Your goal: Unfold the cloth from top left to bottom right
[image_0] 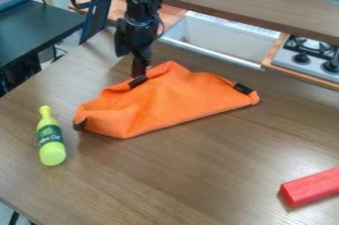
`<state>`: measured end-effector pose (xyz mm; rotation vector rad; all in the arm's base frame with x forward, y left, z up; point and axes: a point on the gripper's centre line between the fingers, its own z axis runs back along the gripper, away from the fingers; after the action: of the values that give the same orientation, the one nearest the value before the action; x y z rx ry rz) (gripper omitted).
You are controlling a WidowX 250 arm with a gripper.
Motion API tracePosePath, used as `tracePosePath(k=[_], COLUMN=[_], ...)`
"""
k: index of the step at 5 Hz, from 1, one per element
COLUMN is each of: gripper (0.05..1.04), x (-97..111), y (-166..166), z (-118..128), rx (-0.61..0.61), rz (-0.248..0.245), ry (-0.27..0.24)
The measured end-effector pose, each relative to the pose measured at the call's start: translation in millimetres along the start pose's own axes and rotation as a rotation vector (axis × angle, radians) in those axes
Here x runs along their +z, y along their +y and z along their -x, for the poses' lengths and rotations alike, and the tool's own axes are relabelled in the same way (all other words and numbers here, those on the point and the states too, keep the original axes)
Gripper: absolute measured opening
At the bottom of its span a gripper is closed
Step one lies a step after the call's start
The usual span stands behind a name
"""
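Broadly, most of the view was taken up by a brown wooden table, its far side bordered by a raised wooden board that was set slantwise across the top. At the upper left, a dark table was seen beyond the near tabletop. The orange cloth was spread unevenly across the middle and upper left of the wooden table, its long lower edge slanted, its upper edge bunched and partly folded over. Between the table and the raised board, a white basin was placed, with a toy stove set to its right. From the top edge, the black arm was extended downward. At the lower right, a red block was cut off by the frame, while a yellow-green bottle was laid out left of the cloth, apart from it. The gripper was pointed down at the cloth's upper left edge, so that most of the cloth was placed below and to the right of it; whether it was spread, pressed together or pinching fabric could not be told. Smallest of all, dark tabs were seen along the cloth's edges, one just below the gripper.
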<state>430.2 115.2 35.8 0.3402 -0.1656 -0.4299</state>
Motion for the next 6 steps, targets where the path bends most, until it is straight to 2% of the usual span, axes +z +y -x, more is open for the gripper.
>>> tracePosePath(k=[1, 4, 5, 6], gripper=[1.001, 1.001, 1.001, 0.975], x=[-10.4, -15.5, -20.3, -20.7], y=[-5.2, -14.9, -16.1, -16.6], z=[3.5, -0.7, -1.0, -4.3], rx=[-0.005, -0.044, -0.037, -0.034], rz=[0.014, 0.029, 0.029, 0.026], ry=[0.024, 0.029, 0.044, 0.044])
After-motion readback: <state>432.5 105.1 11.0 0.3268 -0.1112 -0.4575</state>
